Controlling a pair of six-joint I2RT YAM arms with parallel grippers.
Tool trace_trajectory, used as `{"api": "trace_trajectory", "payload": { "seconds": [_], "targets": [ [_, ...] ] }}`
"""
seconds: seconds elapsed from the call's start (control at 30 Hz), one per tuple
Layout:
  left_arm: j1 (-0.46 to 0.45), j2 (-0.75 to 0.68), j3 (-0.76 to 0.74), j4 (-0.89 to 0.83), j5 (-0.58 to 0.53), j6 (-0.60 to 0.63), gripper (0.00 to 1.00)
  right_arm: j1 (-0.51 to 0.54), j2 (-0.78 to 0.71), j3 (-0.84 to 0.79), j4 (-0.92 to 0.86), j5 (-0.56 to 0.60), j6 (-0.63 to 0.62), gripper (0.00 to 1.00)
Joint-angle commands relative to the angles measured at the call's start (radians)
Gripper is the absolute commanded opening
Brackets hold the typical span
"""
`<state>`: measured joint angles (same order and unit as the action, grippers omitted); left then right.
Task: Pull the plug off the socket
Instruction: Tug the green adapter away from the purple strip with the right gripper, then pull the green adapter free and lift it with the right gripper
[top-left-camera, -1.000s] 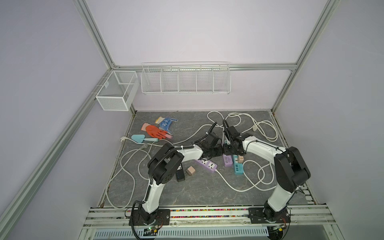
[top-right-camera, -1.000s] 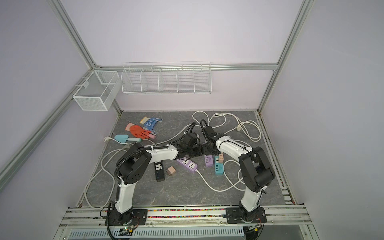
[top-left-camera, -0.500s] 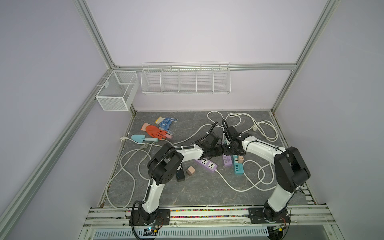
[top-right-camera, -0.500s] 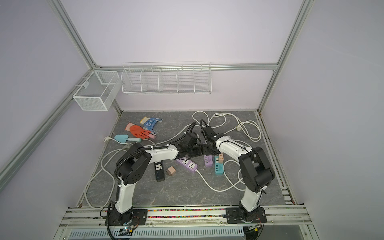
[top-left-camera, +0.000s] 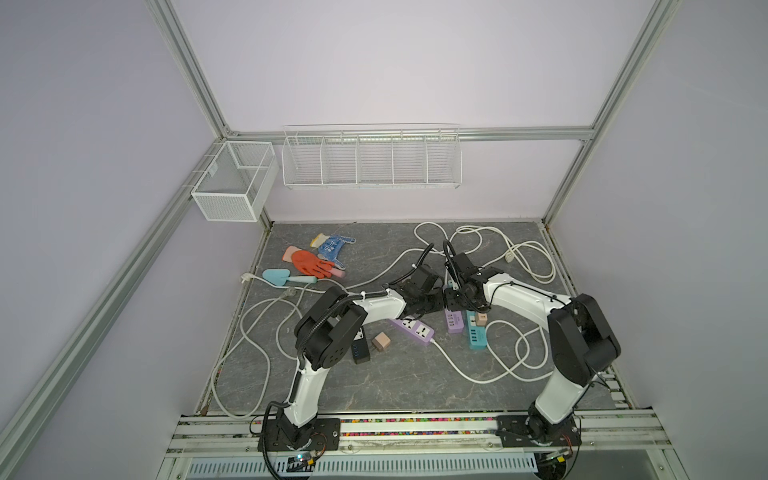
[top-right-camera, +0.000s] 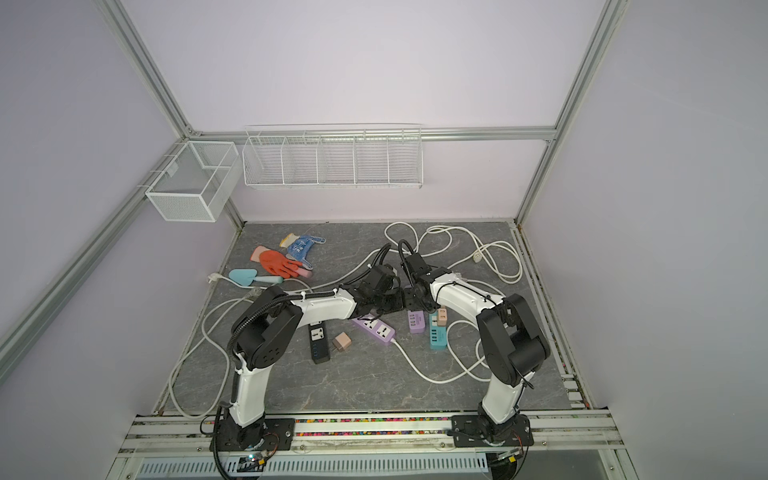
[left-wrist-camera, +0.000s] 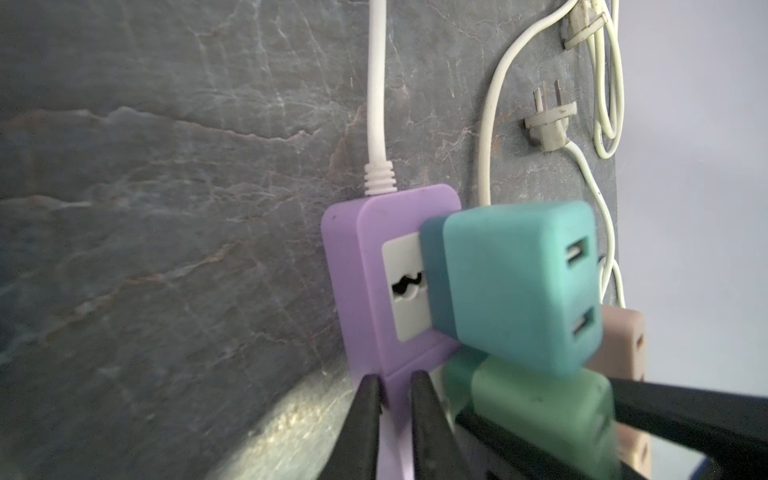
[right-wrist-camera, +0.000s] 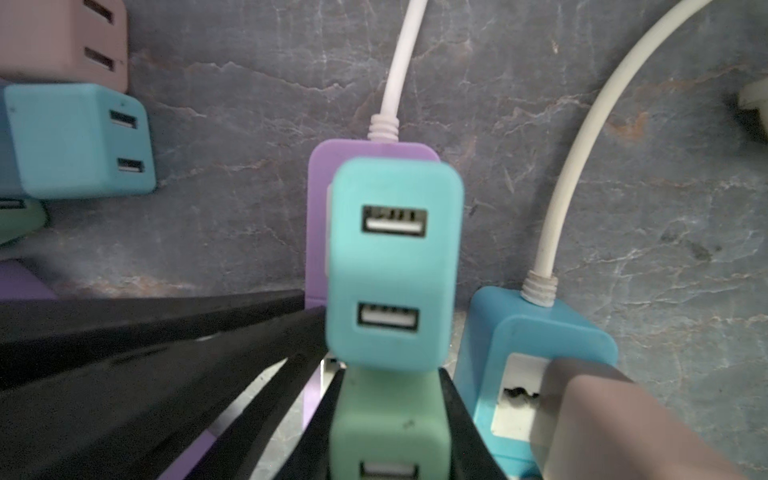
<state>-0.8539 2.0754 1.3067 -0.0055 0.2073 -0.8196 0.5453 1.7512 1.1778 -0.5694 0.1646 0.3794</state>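
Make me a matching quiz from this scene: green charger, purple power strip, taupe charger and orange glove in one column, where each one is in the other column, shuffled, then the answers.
Column one
1. green charger
2. purple power strip
3. taupe charger
4. orange glove

Column two
A. plugged into the blue power strip
B. clamped in the right gripper
C. lying beside the trowel
D. pinched at its edge by the left gripper

Pairs: 1-B, 2-D, 3-A, 4-C
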Motion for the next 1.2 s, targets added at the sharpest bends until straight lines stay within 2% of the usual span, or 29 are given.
{"api": "trace_trajectory", "payload": {
  "seconds": [0.0,0.23,0.53,0.77,0.83,0.93,1.17],
  "targets": [
    [-0.005,0.035,-0.054,-0.103,0.014,-0.024,0.18,0.036,-0.011,0.034,0.08,-0.092,0.033,0.09],
    [-0.004,-0.015,-0.057,-0.044,0.062,-0.049,0.27,0.041,0.012,0.031,0.096,-0.122,0.087,0.09],
    [-0.01,-0.005,-0.135,0.074,0.143,-0.109,0.28,0.064,0.036,0.055,0.106,-0.107,0.094,0.08],
    [-0.014,0.009,-0.177,-0.037,0.031,-0.075,0.26,0.083,0.02,0.068,0.088,-0.027,0.057,0.07],
    [-0.016,0.026,-0.205,-0.002,0.045,-0.094,0.25,0.087,0.008,0.064,0.099,-0.001,0.04,0.07],
    [-0.011,0.028,-0.191,-0.065,0.021,-0.078,0.25,0.107,-0.008,0.052,0.124,0.04,0.0,0.07],
    [-0.013,0.041,-0.197,-0.103,0.035,-0.067,0.25,0.062,-0.022,0.023,0.107,0.02,0.028,0.07]
  ]
}}
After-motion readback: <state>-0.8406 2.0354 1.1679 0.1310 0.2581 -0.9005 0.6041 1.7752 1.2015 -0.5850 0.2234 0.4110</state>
